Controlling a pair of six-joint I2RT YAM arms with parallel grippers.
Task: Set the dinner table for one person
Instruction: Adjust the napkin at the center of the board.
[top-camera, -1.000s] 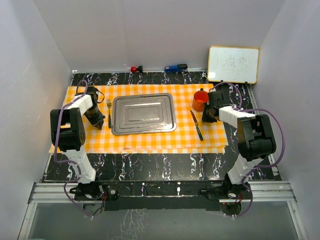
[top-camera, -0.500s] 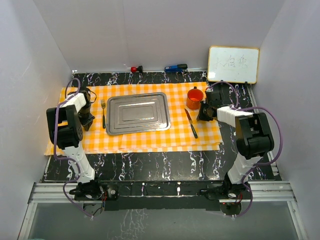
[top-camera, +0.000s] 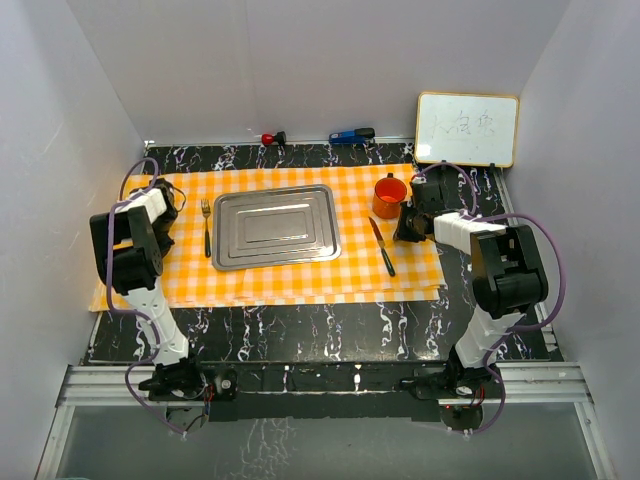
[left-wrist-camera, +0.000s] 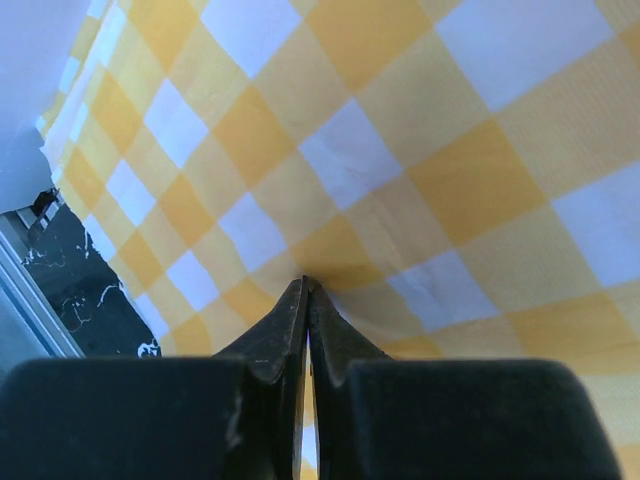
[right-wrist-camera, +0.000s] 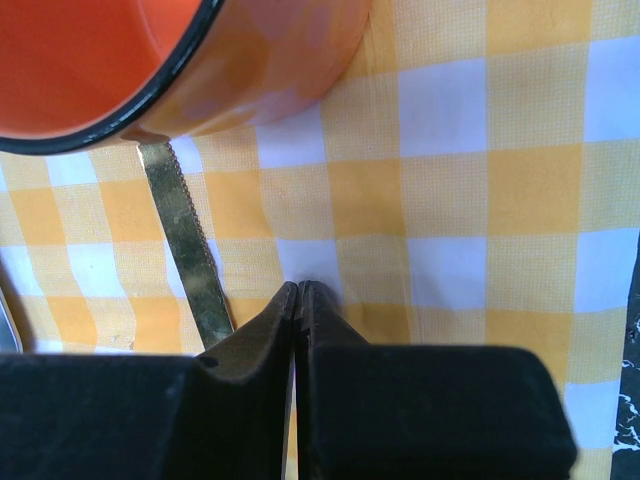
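The black marbled dinner table (top-camera: 320, 332) carries an orange-and-white checked cloth (top-camera: 300, 275). On the cloth lie a steel tray (top-camera: 275, 226), a fork (top-camera: 206, 225) to its left, a knife (top-camera: 382, 248) to its right and an orange cup (top-camera: 389, 195). My left gripper (top-camera: 168, 212) is shut, its tips (left-wrist-camera: 305, 282) pressed on the cloth near its left edge, where the fabric creases. My right gripper (top-camera: 405, 230) is shut too, with its tips (right-wrist-camera: 300, 285) resting on the cloth. It stands just right of the knife blade (right-wrist-camera: 185, 235), below the cup (right-wrist-camera: 250, 70).
A small whiteboard (top-camera: 467, 128) leans at the back right corner. A red-tipped object (top-camera: 268, 138) and a blue one (top-camera: 350, 134) lie along the back wall. Grey walls close in on three sides. Bare tabletop (left-wrist-camera: 85, 300) shows past the cloth's front edge.
The cloth, with tray, fork, knife and cup on it, has slid left and toward the back wall. Both grippers moved with it, still shut. The left arm drew back a little more.
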